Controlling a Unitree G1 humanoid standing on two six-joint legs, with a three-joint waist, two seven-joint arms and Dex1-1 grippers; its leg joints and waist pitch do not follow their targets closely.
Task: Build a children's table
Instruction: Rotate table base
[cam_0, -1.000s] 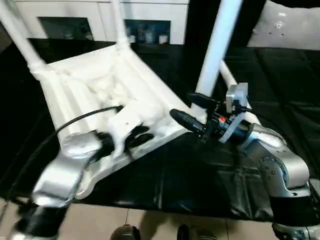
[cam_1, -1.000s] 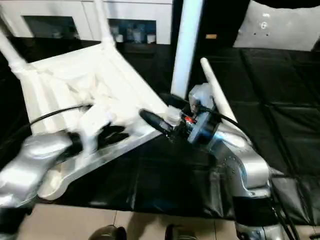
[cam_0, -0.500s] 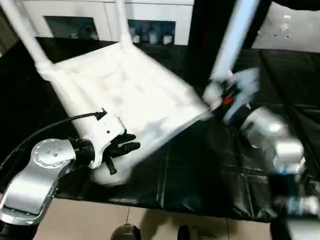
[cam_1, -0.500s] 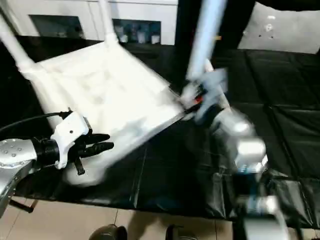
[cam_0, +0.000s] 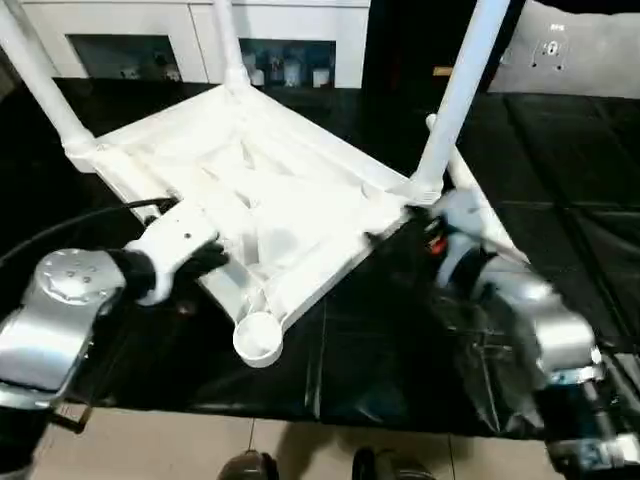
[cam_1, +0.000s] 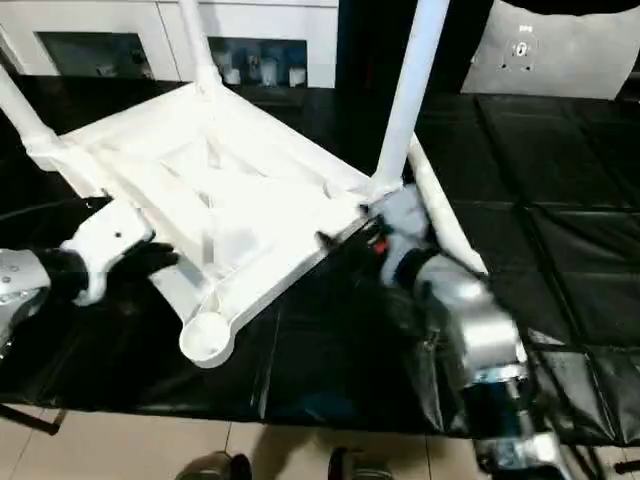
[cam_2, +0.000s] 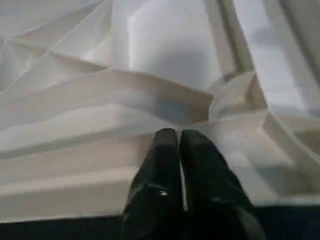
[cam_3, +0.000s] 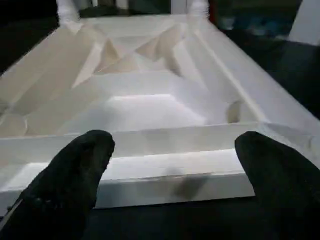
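Left wrist view: the left gripper (cam_2: 178, 134) has its fingers pressed together, holding nothing, tips at a rib of the tabletop (cam_0: 290, 200). The right gripper (cam_3: 172, 150) gapes wide at the rim. The tabletop lies upside down on the black mat (cam_0: 380, 340); three legs (cam_0: 455, 100) stand up, the near socket (cam_0: 257, 338) is empty. A push could slide it, or tip a loose leg.

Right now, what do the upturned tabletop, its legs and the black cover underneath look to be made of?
Tabletop: white moulded plastic, by its look; ribbed underside, rounded corner socket, slight sheen.
Legs: seemingly the same smooth white plastic, round and tapered.
Black cover: thin glossy sheeting, probably plastic film; it wrinkles and reflects light.
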